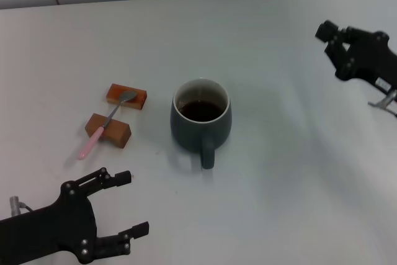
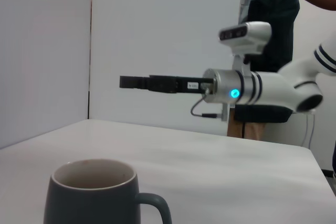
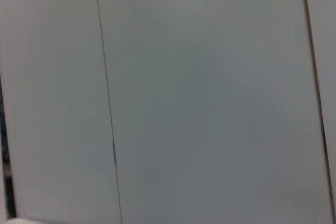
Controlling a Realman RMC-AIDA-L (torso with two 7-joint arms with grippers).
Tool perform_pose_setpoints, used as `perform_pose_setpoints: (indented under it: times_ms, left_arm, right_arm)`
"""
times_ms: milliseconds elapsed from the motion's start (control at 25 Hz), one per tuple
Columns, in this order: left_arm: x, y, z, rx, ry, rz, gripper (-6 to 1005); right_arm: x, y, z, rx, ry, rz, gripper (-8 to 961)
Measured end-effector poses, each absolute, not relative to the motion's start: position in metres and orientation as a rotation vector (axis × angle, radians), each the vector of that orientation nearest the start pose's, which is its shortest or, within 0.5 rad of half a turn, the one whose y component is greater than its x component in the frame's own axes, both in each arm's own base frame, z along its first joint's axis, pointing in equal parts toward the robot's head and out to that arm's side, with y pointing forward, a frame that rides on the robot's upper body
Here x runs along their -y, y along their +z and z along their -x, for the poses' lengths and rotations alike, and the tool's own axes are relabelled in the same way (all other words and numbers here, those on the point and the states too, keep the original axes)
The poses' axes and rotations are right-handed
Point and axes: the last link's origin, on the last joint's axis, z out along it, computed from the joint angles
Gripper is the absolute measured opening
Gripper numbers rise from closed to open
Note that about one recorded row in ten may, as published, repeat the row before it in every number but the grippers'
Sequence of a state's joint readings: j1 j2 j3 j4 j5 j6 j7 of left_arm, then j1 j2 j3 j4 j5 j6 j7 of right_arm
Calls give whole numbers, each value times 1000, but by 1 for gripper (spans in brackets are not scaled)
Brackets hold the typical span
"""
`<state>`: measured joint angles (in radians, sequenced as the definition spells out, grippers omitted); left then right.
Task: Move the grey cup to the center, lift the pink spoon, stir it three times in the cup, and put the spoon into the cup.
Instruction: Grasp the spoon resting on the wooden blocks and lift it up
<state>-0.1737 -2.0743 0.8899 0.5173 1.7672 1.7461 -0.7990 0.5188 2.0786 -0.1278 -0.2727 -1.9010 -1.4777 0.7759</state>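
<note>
With the cup [image 1: 201, 118] already standing mid-frame on the worktop [image 1: 298, 190], handle toward the bottom edge and dark liquid inside, I judge the first step done and the spoon pickup next. The spoon [image 1: 107, 123] lies left of centre, bridged across two brown blocks [image 1: 118, 116], its pink handle slanting down to the lower left. My left gripper [image 1: 129, 204] hovers at lower left, fingers spread and empty, just below the spoon. The right gripper [image 1: 327, 34] hangs at upper right, well clear; it is closed. Next I would need to bring the left gripper over the pink handle and pinch it.
</note>
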Motion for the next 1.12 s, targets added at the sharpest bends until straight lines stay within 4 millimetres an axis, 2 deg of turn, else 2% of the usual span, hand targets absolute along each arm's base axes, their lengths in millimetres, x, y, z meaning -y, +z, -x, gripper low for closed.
perform_pose_setpoints:
  times_ms: [240,400,560,600,720,880,1120]
  left_arm:
    - [-199,-25,315,297,-896,2707,864]
    - [-200,-25,316,299,-895,2705,864]
    - [-201,-25,315,298,-892,2704,864]
    - [-201,-25,315,297,-891,2704,864]
    - [-202,-25,315,297,-890,2704,864]
    - [-201,-26,315,303,-893,2705,864]
    - [-201,-27,315,300,-891,2706,864]
  right_arm:
    - [-344,24,-272,-494,890,2416,68]
    - [-324,14,-257,-470,766,2696,68]
    - [-302,-9,-257,-470,609,2869,72]
    - [-293,-19,-259,-472,571,2894,73]
    - [-285,-26,-258,-469,574,2906,101]
    - [-272,-29,-255,-457,621,2886,138]
    - [-262,-35,-258,-415,645,2819,265]
